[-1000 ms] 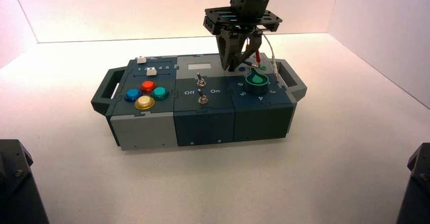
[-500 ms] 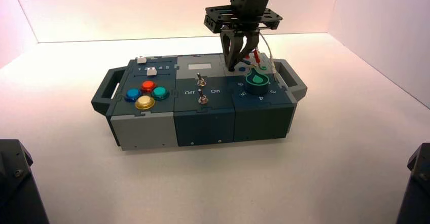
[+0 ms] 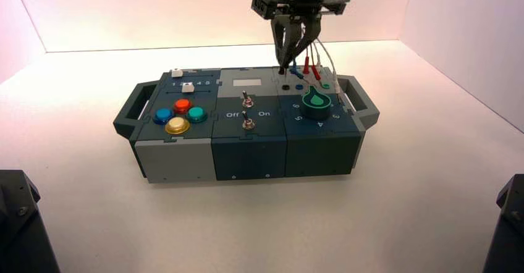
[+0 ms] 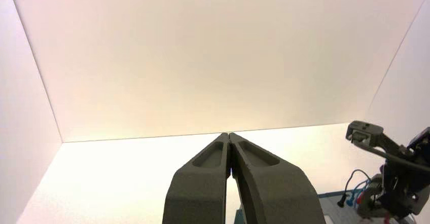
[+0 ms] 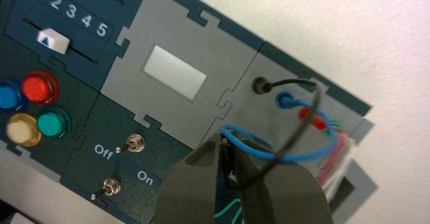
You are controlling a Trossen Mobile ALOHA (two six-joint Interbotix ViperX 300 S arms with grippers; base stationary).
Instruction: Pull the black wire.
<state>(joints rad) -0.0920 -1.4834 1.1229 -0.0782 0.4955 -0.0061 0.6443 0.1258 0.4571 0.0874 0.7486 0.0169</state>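
Note:
My right gripper (image 3: pixel 285 68) hangs over the back right of the box (image 3: pixel 247 143), a little above its grey wire panel (image 5: pixel 243 107). It is shut on one slim plug of the black wire (image 5: pixel 299 127), held clear of the panel. The wire loops from the fingers (image 5: pixel 203 183) to its other plug, which sits in a socket (image 5: pixel 261 85) on the panel. My left gripper (image 4: pixel 229 134) is shut and empty, parked away from the box and facing the white wall.
A blue lead (image 5: pixel 304 155) and a red-plugged lead (image 5: pixel 312 117) loop beside the black wire. A green knob (image 3: pixel 316 103) sits in front of the sockets. Two toggle switches (image 3: pixel 246 111), coloured buttons (image 3: pixel 178 113) and white sliders (image 3: pixel 184 87) lie further left.
My right gripper has risen from the panel with the black plug pinched in it; the plug has left its socket. The box has shifted slightly.

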